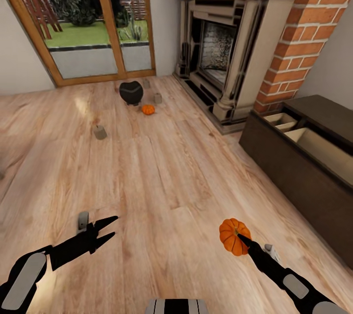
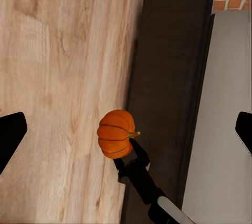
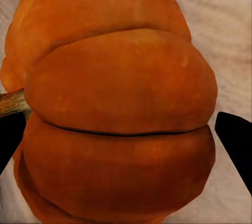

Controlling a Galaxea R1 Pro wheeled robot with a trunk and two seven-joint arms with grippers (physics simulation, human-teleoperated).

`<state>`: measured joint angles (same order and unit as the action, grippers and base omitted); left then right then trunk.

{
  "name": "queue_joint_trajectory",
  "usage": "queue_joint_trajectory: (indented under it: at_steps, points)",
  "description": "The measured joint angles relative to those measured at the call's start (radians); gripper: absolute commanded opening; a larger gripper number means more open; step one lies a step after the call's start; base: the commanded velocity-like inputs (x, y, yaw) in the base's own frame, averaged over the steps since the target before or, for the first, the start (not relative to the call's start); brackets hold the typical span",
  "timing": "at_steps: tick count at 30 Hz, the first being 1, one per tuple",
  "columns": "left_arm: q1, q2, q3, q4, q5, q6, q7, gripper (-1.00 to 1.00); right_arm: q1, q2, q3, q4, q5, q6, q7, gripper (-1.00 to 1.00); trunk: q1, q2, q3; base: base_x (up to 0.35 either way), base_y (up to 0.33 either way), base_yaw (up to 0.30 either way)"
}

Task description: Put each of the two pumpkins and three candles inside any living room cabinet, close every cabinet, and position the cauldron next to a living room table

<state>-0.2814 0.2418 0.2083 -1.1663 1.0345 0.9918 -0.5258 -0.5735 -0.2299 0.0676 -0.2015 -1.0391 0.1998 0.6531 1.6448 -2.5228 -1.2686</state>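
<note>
My right gripper point(image 1: 240, 238) is shut on the larger orange pumpkin point(image 1: 233, 235), holding it above the floor near the dark-brown cabinet point(image 1: 294, 167). In the right wrist view this pumpkin point(image 3: 118, 108) sits between the black fingers point(image 3: 235, 140). My left gripper point(image 1: 113, 226) is open and holds nothing. The small pumpkin point(image 1: 148, 109) lies on the floor beside the black cauldron point(image 1: 131, 92). Three beige candles stand on the floor: one point(image 1: 100, 132) to the left, one point(image 1: 158, 98) by the cauldron, one point(image 1: 146, 83) behind it. The table is out of view.
The cabinet's two drawers point(image 1: 318, 149) stand open, showing pale insides. A stone fireplace point(image 1: 220, 44) with a brick column point(image 1: 304, 34) rises behind it. Glass patio doors point(image 1: 93, 19) close the far wall. Wooden floor point(image 1: 162, 171) stretches between me and the cauldron.
</note>
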Motion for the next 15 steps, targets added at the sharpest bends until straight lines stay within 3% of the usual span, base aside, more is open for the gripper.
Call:
queue_joint_trajectory:
  at_steps: [15]
  points:
    - [0.0,-0.001,-0.001,0.0,0.001,0.0,0.0,1.0,0.0,-0.001,0.0,0.0,-0.001,0.001,0.002,-1.0,-0.007,0.003,0.064,0.0,0.0,0.28]
